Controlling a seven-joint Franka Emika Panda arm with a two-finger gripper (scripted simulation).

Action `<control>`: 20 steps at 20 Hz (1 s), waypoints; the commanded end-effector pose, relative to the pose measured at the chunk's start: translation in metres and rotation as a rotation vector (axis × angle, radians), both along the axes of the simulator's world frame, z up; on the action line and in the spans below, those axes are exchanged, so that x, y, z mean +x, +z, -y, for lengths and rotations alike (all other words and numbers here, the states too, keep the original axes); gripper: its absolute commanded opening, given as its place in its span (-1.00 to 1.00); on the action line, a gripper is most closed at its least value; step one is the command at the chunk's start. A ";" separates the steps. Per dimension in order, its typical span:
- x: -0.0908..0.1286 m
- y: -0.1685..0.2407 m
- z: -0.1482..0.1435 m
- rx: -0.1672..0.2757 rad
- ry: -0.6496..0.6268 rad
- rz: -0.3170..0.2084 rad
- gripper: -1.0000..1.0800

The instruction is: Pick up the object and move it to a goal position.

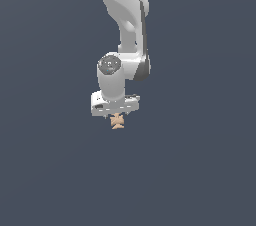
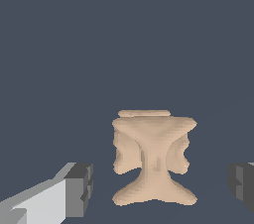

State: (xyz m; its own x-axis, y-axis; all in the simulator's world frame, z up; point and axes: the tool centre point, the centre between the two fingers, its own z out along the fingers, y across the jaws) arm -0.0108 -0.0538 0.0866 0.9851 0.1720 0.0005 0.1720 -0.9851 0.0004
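The tool (image 1: 116, 116) hung with its fingers (image 2: 79, 189) spread apart, one on each side of the peach-tan lump (image 2: 154, 161) and clear of it, at the end of the white arm (image 1: 125, 20). The lump lay just under the tool. All around was flat, unmarked slate-blue, with no bench edge or wall to be told.

A plain, dark slate-blue ground (image 1: 50, 170) fills both views edge to edge. Its tone is even and matte, with flat light. In the wrist view it looks the same.
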 end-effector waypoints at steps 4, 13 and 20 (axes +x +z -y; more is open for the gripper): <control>-0.001 -0.025 0.000 0.000 0.002 -0.001 0.92; -0.001 -0.046 0.000 0.000 0.003 -0.001 -1.00; -0.001 -0.046 0.000 0.000 0.003 -0.001 -1.00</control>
